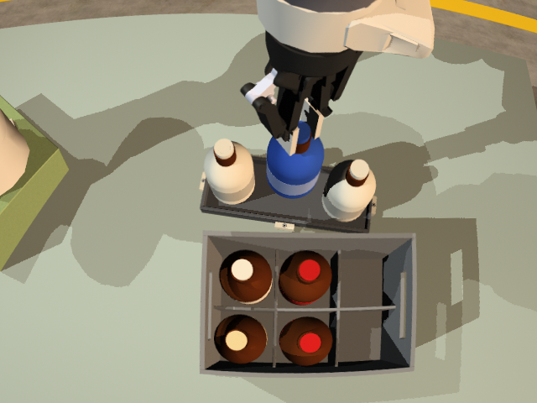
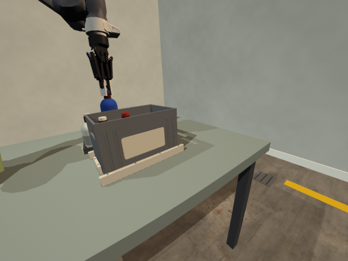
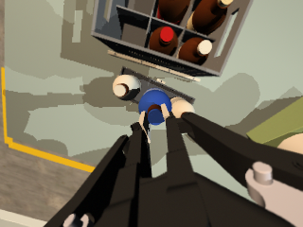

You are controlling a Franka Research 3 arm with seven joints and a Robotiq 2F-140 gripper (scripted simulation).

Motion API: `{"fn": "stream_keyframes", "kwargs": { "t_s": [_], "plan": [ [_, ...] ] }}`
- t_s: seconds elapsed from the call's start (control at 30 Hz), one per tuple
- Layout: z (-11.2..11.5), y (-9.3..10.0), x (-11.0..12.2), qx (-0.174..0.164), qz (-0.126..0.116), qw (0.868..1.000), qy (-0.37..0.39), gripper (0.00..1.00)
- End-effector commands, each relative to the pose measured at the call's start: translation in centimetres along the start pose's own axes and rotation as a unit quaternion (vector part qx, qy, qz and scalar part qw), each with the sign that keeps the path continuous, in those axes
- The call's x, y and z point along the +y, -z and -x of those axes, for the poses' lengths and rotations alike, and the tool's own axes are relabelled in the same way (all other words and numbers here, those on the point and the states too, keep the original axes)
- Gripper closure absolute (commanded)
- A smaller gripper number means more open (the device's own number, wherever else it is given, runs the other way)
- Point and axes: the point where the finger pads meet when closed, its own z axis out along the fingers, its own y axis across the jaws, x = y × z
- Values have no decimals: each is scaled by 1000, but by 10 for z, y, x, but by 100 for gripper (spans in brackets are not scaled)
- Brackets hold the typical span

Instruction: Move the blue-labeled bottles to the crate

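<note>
The claw [image 1: 305, 133] [image 2: 105, 89] [image 3: 155, 114] is mostly closed, its 2 fingers gripping the neck of the blue bottle [image 1: 294, 166] [image 2: 109, 105] [image 3: 155, 100], which hangs upright over the middle of the dark tray [image 1: 282, 217] [image 2: 88, 150] [image 3: 177, 92], its cap well higher than its neighbors'. On the tray stand 2 white bottles, 1 at each end: a white-capped bottle [image 1: 229, 177] [image 2: 87, 135] [image 3: 182, 108] and its twin [image 1: 349, 197] [image 3: 127, 87]. Beside the tray, the gray crate [image 1: 308, 236] [image 2: 140, 120] [image 3: 156, 55] sits level on the desk [image 1: 130, 338] [image 2: 56, 216] [image 3: 43, 113]. Of its 6 cells, 4 hold upright brown bottles, 2 of them red-capped; the other 2 cells, at 1 end, are empty.
</note>
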Motion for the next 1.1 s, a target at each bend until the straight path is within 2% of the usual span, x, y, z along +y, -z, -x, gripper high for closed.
{"fn": "stream_keyframes", "kwargs": {
  "t_s": [0.0,0.7,1.07],
  "plan": [
    [-4,11,0,6,-2,1000,3,100],
    [-4,32,1,6,-2,1000,3,100],
    [-4,38,1,6,-2,1000,3,100]
  ]
}}
